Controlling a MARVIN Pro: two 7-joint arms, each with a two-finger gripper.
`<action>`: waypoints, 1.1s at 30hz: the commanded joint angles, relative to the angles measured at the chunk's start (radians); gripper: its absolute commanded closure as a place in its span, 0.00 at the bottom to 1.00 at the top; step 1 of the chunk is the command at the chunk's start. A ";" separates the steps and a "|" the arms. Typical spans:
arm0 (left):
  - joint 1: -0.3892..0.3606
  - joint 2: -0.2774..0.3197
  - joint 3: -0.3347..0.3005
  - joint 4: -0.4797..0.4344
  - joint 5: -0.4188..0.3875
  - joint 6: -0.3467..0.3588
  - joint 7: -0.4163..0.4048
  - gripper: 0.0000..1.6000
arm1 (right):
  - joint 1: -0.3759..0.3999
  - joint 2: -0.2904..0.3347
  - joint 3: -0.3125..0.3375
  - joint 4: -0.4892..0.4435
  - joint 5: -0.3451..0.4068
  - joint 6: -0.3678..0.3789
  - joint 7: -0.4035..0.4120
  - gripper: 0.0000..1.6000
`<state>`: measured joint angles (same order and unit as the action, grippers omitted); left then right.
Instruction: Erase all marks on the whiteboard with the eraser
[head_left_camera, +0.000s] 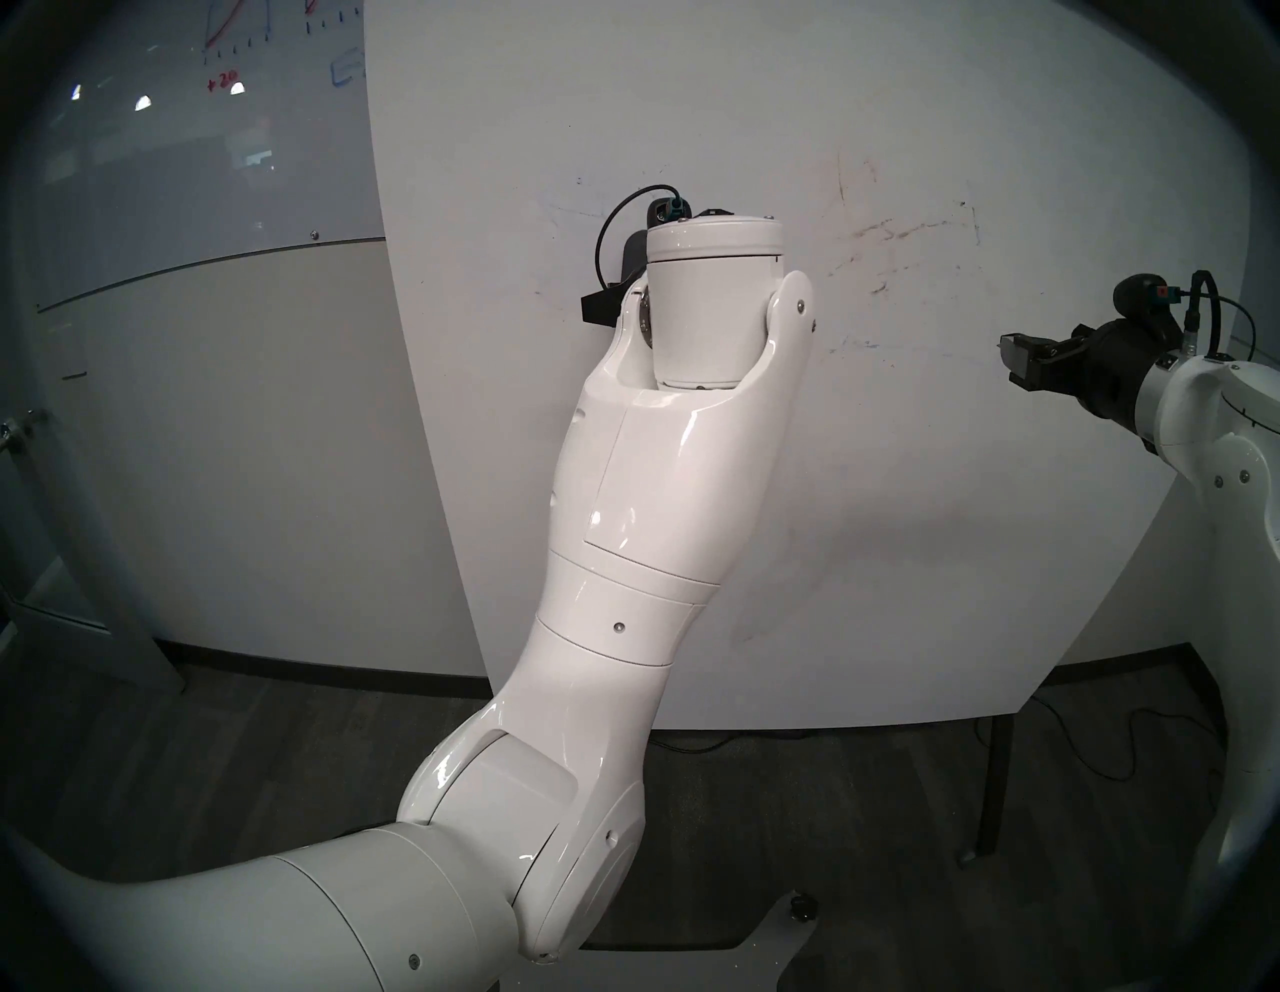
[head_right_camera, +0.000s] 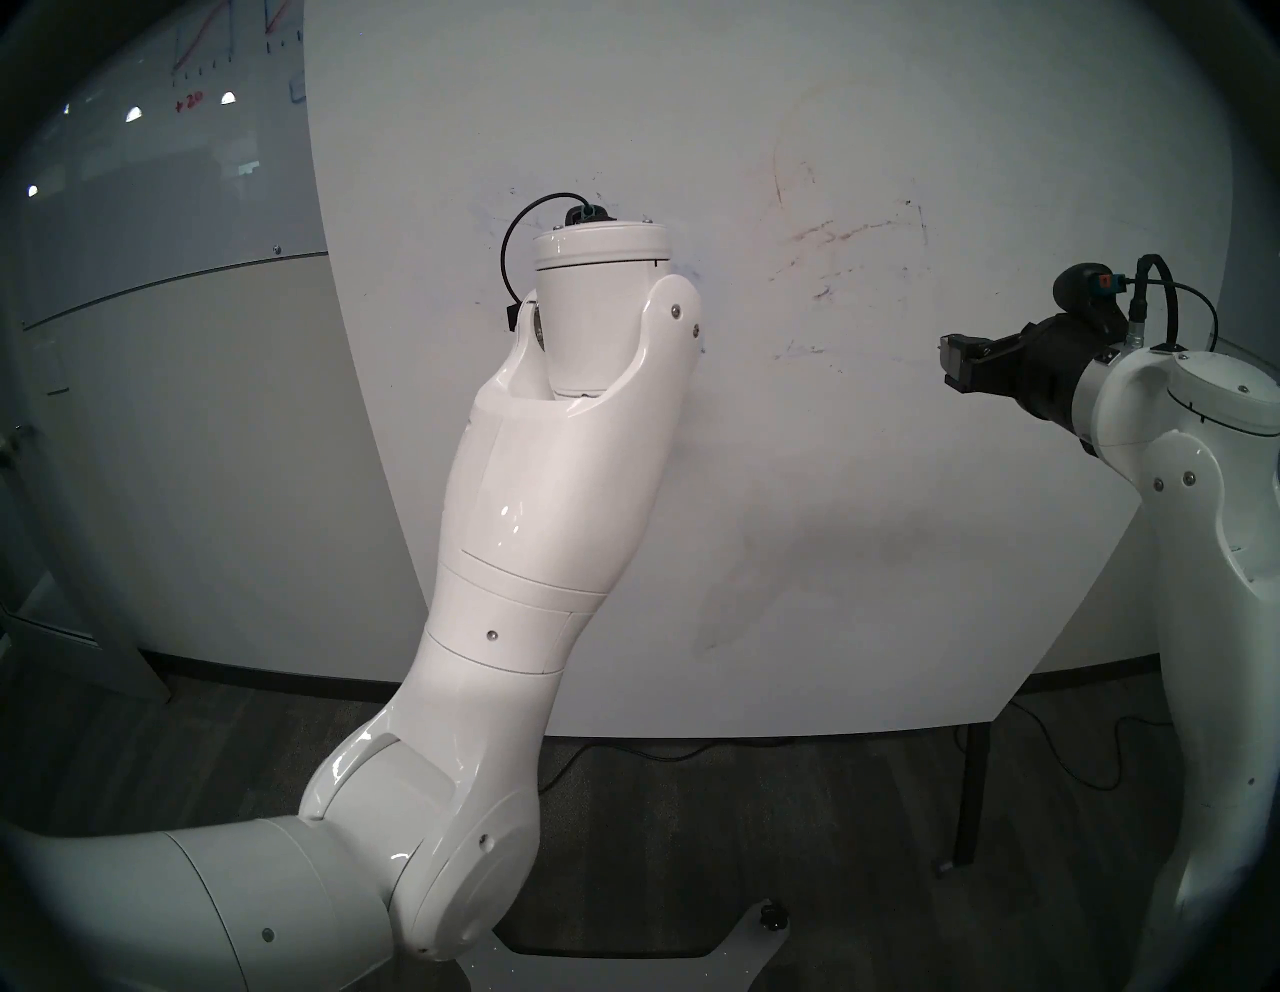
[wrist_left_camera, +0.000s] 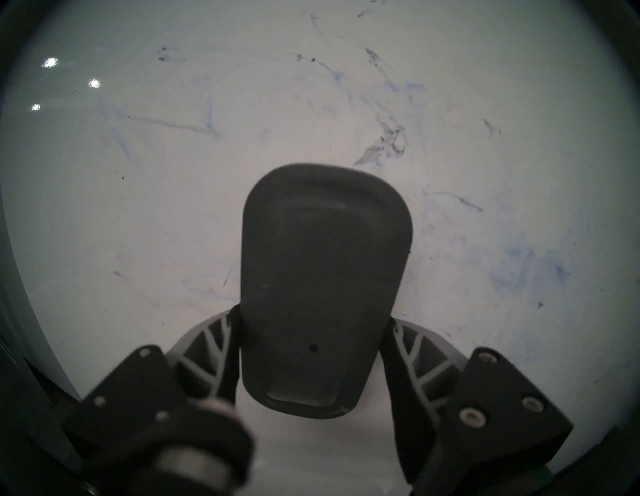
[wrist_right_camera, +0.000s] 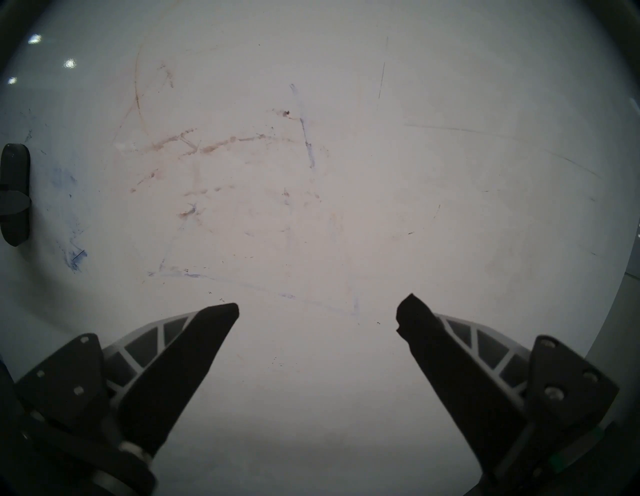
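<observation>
The dark grey eraser (wrist_left_camera: 322, 287) is held in front of the whiteboard (wrist_left_camera: 173, 214), with my left gripper (wrist_left_camera: 311, 332) shut on its sides. Smeared blue marks (wrist_left_camera: 526, 270) and thin dark scribbles (wrist_left_camera: 384, 145) surround it. In the head view my left wrist (head_left_camera: 713, 305) hides that gripper and the eraser. Faint brownish marks (head_left_camera: 900, 232) streak the whiteboard (head_left_camera: 762, 104) to the right of it. My right gripper (head_left_camera: 1018, 360) hovers further right, off the board, open and holding nothing (wrist_right_camera: 318, 308). Its view shows brown and blue marks (wrist_right_camera: 214, 147) and the eraser (wrist_right_camera: 14, 194) at the left edge.
A glossy glass board (head_left_camera: 228, 41) with red and blue graph scribbles hangs on the wall at upper left. Below the whiteboard are a dark floor, a black stand leg (head_left_camera: 990, 783) and loose cables (head_left_camera: 1108, 748).
</observation>
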<state>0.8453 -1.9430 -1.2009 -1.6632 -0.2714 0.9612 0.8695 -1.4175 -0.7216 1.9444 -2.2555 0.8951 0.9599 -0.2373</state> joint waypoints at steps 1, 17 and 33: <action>0.046 -0.014 0.009 -0.039 -0.030 -0.001 0.066 1.00 | 0.009 0.004 0.003 -0.004 -0.002 -0.008 0.002 0.00; 0.134 0.032 0.038 -0.099 -0.126 -0.001 0.121 1.00 | 0.009 0.004 0.003 -0.005 -0.002 -0.007 0.001 0.00; 0.153 0.041 0.000 -0.141 -0.133 -0.001 0.101 1.00 | 0.009 0.004 0.003 -0.005 -0.002 -0.007 0.001 0.00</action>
<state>1.0204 -1.8855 -1.1818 -1.7652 -0.4204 0.9599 0.8690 -1.4174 -0.7216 1.9443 -2.2554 0.8951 0.9600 -0.2372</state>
